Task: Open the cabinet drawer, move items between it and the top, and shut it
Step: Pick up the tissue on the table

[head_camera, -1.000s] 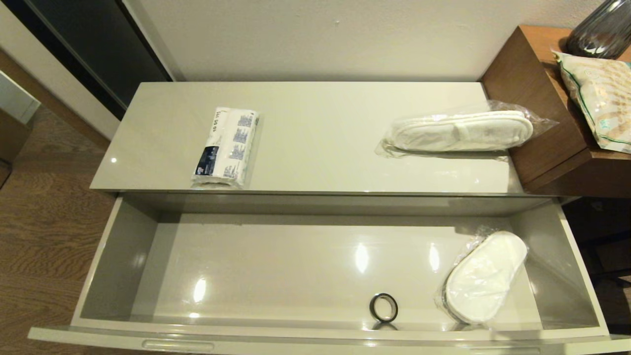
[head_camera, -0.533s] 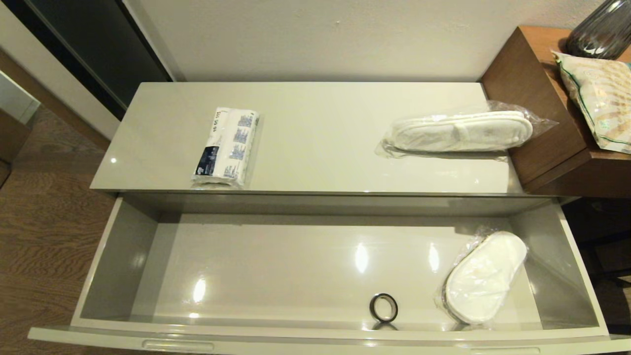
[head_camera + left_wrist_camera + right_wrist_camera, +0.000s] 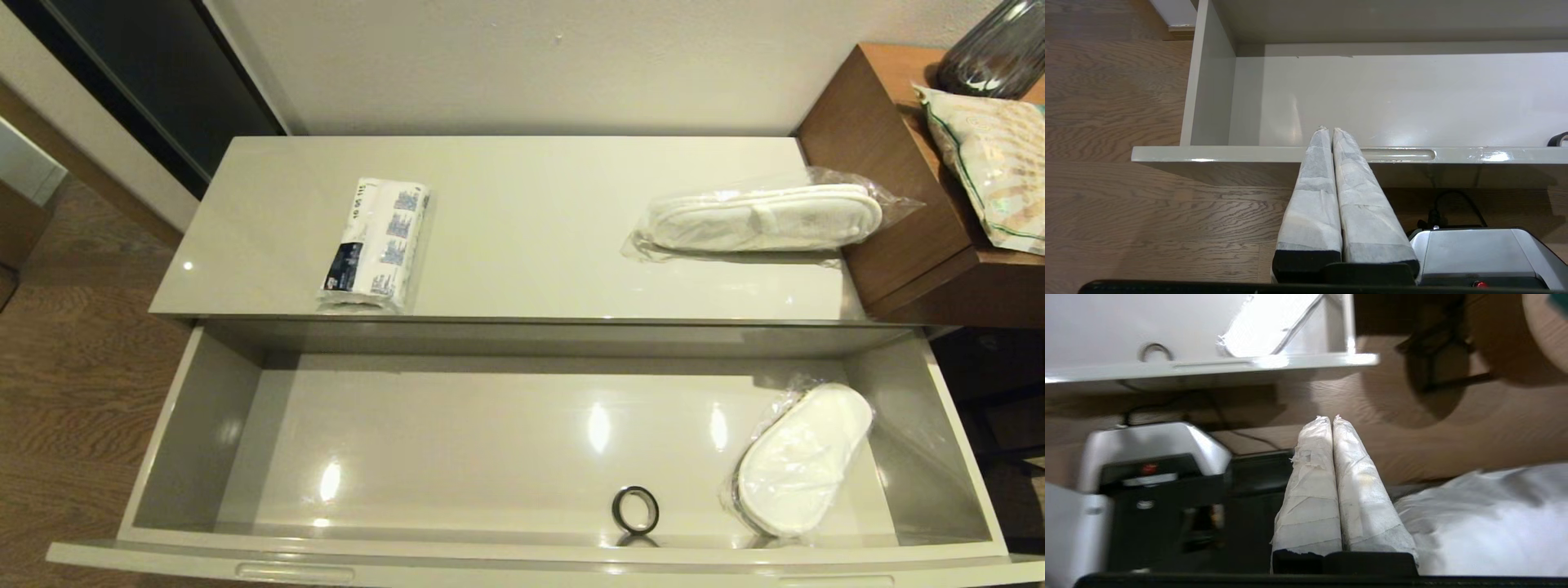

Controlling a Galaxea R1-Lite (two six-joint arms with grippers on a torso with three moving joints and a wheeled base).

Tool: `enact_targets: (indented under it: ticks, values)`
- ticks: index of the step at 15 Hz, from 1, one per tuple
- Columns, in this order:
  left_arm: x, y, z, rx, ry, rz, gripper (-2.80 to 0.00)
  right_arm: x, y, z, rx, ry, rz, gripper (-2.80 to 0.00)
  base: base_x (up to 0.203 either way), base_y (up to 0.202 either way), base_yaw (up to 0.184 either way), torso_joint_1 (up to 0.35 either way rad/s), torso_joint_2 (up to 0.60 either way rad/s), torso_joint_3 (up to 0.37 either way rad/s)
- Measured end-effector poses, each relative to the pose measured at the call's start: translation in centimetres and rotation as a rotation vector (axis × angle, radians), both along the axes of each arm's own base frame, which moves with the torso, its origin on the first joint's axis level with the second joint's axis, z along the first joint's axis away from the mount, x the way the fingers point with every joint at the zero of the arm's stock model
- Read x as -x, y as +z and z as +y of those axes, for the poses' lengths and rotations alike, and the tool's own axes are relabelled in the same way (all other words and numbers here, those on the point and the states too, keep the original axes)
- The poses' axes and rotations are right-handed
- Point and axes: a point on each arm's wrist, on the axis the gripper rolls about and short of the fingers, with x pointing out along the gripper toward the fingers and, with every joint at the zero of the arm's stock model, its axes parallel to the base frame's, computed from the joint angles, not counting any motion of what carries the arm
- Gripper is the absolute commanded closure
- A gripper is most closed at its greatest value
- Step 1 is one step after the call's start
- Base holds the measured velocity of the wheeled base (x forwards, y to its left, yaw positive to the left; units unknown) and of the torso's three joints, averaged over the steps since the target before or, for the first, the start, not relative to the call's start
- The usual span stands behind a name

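Observation:
The cabinet drawer (image 3: 204, 425) stands pulled fully open below the cream top (image 3: 531, 229). On the top lie the tissue pack (image 3: 374, 243) at the left and a wrapped pair of slippers (image 3: 763, 217) at the right. Another wrapped slipper pack (image 3: 804, 459) lies in the drawer's right end. Neither gripper shows in the head view. In the left wrist view my left gripper (image 3: 1329, 130) is shut and empty, just in front of the drawer's front edge (image 3: 1216, 154) beside a slot handle (image 3: 1398, 154). My right gripper (image 3: 1330, 418) is shut and empty, low over the floor, short of the drawer's right corner (image 3: 1359, 358).
A small black ring (image 3: 635, 510) lies in the drawer near its front wall. A brown wooden unit (image 3: 906, 204) abuts the cabinet's right end, with a patterned bag (image 3: 992, 163) and a dark vase (image 3: 992, 53) on it. Wooden floor (image 3: 65, 392) lies left of the drawer.

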Motion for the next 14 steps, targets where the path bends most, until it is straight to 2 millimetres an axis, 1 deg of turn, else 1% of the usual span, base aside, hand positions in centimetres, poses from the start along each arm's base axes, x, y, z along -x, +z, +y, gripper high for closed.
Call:
enact_targets:
  ticks: [2,3,4,6,8,11,12,13,14]
  values:
    - [0.0,0.0,0.0,0.0,0.001,0.0,0.0,0.2,-1.3,-0.1,0.021,0.022,-0.007,0.0,0.0,0.0,0.0,0.0,0.0,0.0]
    - [0.0,0.0,0.0,0.0,0.001,-0.001,0.0,0.0,-2.4,-0.1,0.033,0.051,-0.022,0.0,0.0,0.0,0.0,0.0,0.0,0.0]
    - [0.0,0.0,0.0,0.0,0.001,0.0,0.0,-0.7,-3.4,0.0,0.046,0.081,-0.047,0.0,0.0,0.0,0.0,0.0,0.0,0.0]
    - [0.0,0.0,0.0,0.0,0.001,0.0,0.0,-3.2,-5.0,0.0,0.039,0.109,-0.104,0.0,0.0,0.0,0.0,0.0,0.0,0.0]
    - [0.0,0.0,0.0,0.0,0.001,0.0,0.0,-6.3,-7.0,0.0,0.001,0.107,-0.152,0.0,0.0,0.0,0.0,0.0,0.0,0.0]
    - [0.0,0.0,0.0,0.0,0.001,0.0,0.0,-11.2,-10.8,0.1,-0.024,0.123,-0.241,0.0,0.0,0.0,0.0,0.0,0.0,0.0]
    - [0.0,0.0,0.0,0.001,0.001,-0.001,0.0,-12.4,-12.1,0.1,-0.016,0.144,-0.283,0.0,0.0,0.0,0.0,0.0,0.0,0.0]
    - [0.0,0.0,0.0,0.001,0.001,0.0,0.0,-13.2,-13.0,0.1,-0.007,0.166,-0.33,0.0,0.0,0.0,0.0,0.0,0.0,0.0]
    - [0.0,0.0,0.0,0.0,0.001,0.0,0.0,-13.6,-13.2,0.2,-0.004,0.189,-0.378,0.0,0.0,0.0,0.0,0.0,0.0,0.0]
